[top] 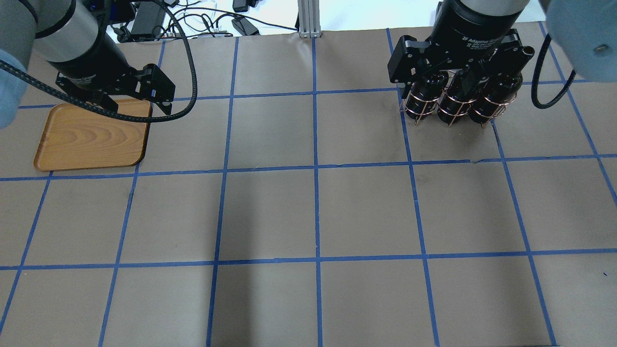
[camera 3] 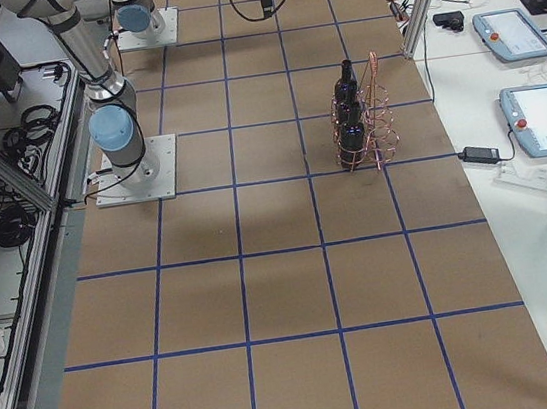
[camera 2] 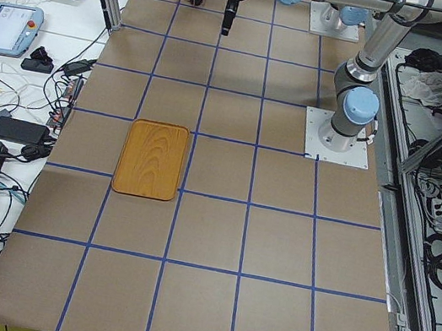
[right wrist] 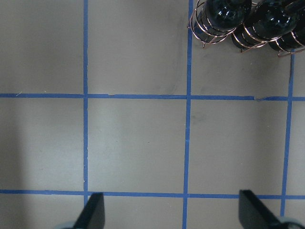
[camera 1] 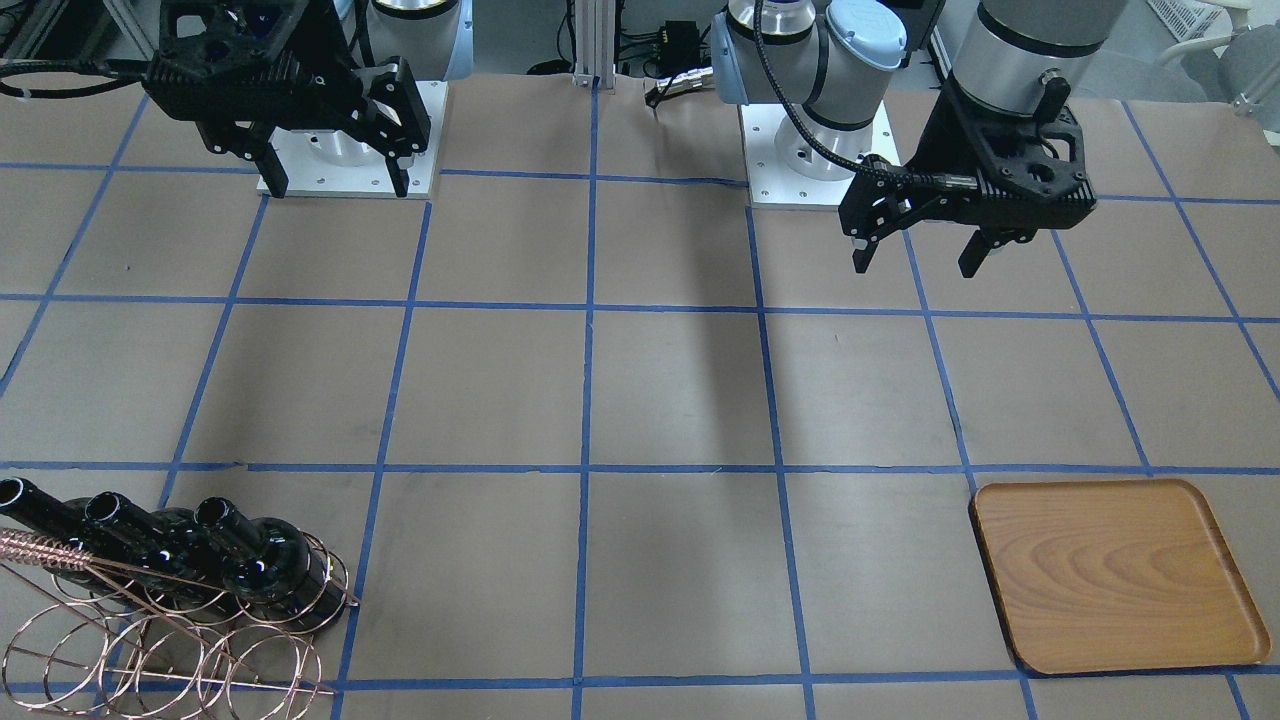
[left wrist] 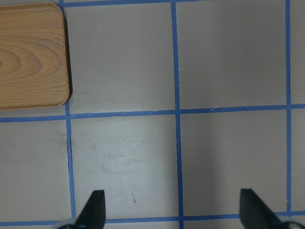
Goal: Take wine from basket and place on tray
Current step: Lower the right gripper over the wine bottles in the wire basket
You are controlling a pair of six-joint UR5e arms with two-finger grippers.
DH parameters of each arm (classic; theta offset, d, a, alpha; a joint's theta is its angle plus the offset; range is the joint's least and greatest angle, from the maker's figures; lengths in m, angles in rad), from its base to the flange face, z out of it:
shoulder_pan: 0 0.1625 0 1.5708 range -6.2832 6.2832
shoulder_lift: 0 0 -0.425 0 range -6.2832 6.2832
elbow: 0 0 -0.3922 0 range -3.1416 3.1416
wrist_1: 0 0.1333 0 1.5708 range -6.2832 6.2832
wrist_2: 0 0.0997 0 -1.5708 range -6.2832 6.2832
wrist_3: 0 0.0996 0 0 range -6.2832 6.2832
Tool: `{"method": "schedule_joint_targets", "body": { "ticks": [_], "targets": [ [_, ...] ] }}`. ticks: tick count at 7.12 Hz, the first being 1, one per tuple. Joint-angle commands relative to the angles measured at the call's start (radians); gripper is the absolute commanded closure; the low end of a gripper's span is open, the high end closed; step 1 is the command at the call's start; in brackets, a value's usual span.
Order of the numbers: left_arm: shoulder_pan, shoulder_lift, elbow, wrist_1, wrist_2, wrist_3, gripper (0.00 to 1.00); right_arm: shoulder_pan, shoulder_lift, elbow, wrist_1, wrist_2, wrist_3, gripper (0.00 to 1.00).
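Three black wine bottles [camera 1: 265,560] stand side by side in the copper wire basket [camera 1: 150,650] with their necks up, near the table's far edge on my right. The right wrist view shows them at its top edge [right wrist: 224,12]. My right gripper [top: 455,91] is open and empty, high above the table on the near side of the basket [top: 450,113]. Its fingertips [right wrist: 93,210] are wide apart. The wooden tray [top: 87,140] lies flat and empty on my left. My left gripper [top: 132,103] is open and empty, raised off the tray's near right corner.
The table is brown paper with a blue tape grid. Both arm bases [camera 1: 350,150] stand at the robot's edge. Beyond the far edge a side bench holds teach pendants [camera 3: 508,32] and cables, and aluminium posts [top: 308,19] stand there.
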Motion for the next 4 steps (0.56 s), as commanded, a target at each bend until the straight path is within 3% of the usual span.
{"method": "schedule_joint_targets", "body": {
  "ticks": [1, 4],
  "targets": [
    [0.000, -0.001, 0.000, 0.001, -0.001, 0.000, 0.00, -0.001, -0.001, 0.000, -0.002, -0.008, -0.001, 0.00],
    [0.000, 0.000, -0.002, 0.001, -0.001, 0.000, 0.00, -0.004, 0.006, 0.004, -0.007, -0.016, 0.010, 0.01]
  ]
}}
